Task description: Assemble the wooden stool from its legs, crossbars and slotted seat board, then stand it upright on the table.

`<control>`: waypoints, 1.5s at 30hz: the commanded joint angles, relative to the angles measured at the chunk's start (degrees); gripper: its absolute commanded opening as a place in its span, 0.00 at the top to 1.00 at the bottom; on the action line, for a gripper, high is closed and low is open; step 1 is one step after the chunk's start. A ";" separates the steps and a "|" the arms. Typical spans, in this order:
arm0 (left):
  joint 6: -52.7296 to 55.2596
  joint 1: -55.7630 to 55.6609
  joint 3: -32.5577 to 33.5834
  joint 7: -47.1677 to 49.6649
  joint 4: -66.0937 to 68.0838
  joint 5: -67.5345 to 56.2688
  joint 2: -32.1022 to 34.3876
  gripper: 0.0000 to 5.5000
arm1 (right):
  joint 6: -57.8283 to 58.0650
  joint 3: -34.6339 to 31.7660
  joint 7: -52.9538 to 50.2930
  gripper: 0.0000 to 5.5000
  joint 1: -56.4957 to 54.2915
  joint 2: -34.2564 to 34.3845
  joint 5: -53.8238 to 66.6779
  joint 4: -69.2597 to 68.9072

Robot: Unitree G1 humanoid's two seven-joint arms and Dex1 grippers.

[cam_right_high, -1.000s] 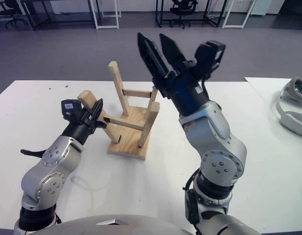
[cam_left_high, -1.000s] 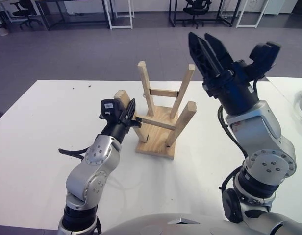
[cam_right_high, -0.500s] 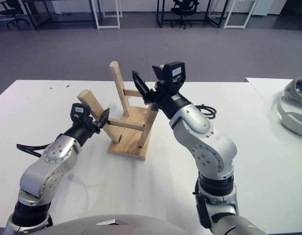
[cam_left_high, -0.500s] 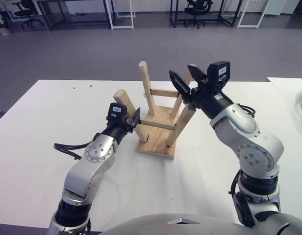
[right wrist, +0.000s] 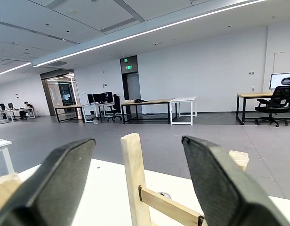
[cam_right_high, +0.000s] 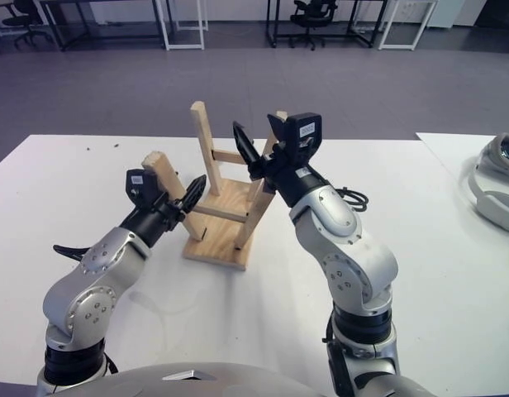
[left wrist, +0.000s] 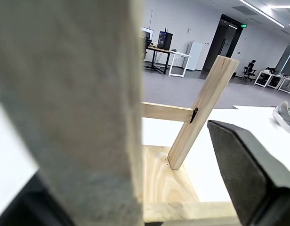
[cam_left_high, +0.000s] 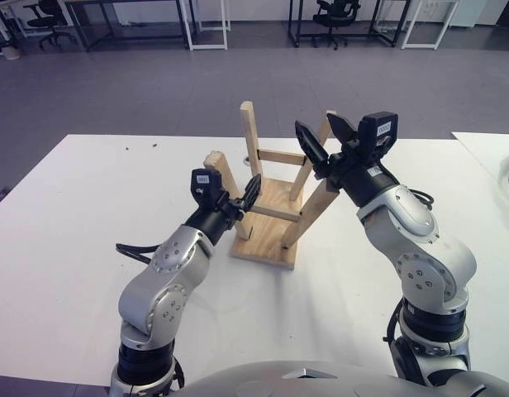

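White bench point(cam_left_high: 73, 215) carries a wooden stool point(cam_left_high: 271, 197) that is upside down near the middle. Its seat board point(cam_left_high: 259, 246) lies flat on the bench, and all four legs point up, each leaning a bit.

On the left, the left claw point(cam_left_high: 236, 197) is at the near left leg point(left wrist: 88, 117). The claw is open, with one black finger point(left wrist: 248, 174) on each side of that leg. You can see a gap between the leg and this finger. I cannot tell if the other finger touches the wood.

A thin crossbar point(cam_left_high: 275, 213) joins the two near legs, about midway up. Another crossbar point(cam_left_high: 279, 156) joins the two far legs. The far left leg point(cam_left_high: 252, 145) reaches highest.

On the right, the right claw point(cam_left_high: 316, 128) is held up by the tops of the two right legs. It is wide open and holds nothing. The near right leg point(cam_left_high: 316, 211) leans up toward it. I cannot tell if the claw touches any leg.

Far to the right, on the next bench, lies a grey headset point(cam_right_high: 496, 178), well apart from the stool
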 commanded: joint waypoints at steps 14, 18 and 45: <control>-0.99 -18.63 24.28 -12.11 -4.75 -32.12 16.86 0.34 | 1.85 -12.68 8.78 0.37 -9.76 -5.86 8.17 3.96; -1.84 -25.94 20.71 -15.74 5.57 -26.89 22.64 0.34 | 2.36 -20.63 8.93 0.37 -12.79 -6.85 18.61 5.25; -23.31 27.92 16.63 -51.39 21.99 0.15 42.17 0.34 | -11.81 4.47 49.06 0.37 28.17 -22.33 3.12 15.55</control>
